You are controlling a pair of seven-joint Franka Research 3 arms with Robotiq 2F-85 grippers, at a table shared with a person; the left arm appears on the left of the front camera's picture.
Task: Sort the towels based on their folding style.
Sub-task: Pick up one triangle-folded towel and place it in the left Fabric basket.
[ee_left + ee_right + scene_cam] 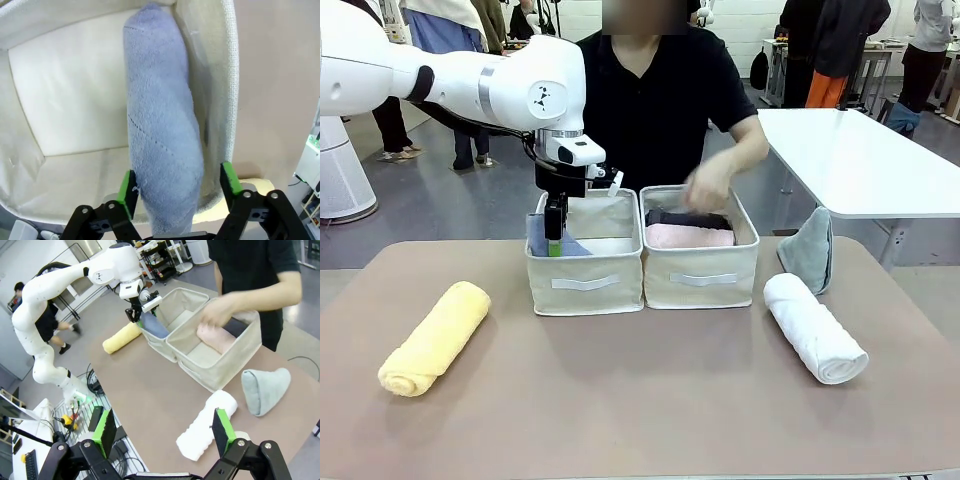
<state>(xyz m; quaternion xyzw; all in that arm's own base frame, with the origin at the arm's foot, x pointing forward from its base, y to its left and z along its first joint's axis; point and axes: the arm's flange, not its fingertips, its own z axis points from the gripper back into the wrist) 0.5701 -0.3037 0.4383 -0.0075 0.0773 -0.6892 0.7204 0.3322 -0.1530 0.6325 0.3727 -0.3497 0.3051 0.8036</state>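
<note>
My left gripper (555,245) hangs over the left beige bin (585,285), open. The lavender-blue towel (160,125) lies in that bin between the green pads (129,192), leaning on the bin wall. In the right bin (700,280) lie a pale pink towel (688,236) and a dark grey towel (685,217), with the person's hand (705,188) over them. A yellow rolled towel (435,338) rests front left on the table. To the right are a white rolled towel (814,327) and a grey-teal cone towel (808,250). My right gripper (165,432) is open high up, off to the side.
The two bins stand side by side at the table's far middle, with the person right behind them. The brown tabletop (640,400) has free room in front of the bins. A white table (860,160) stands at the back right.
</note>
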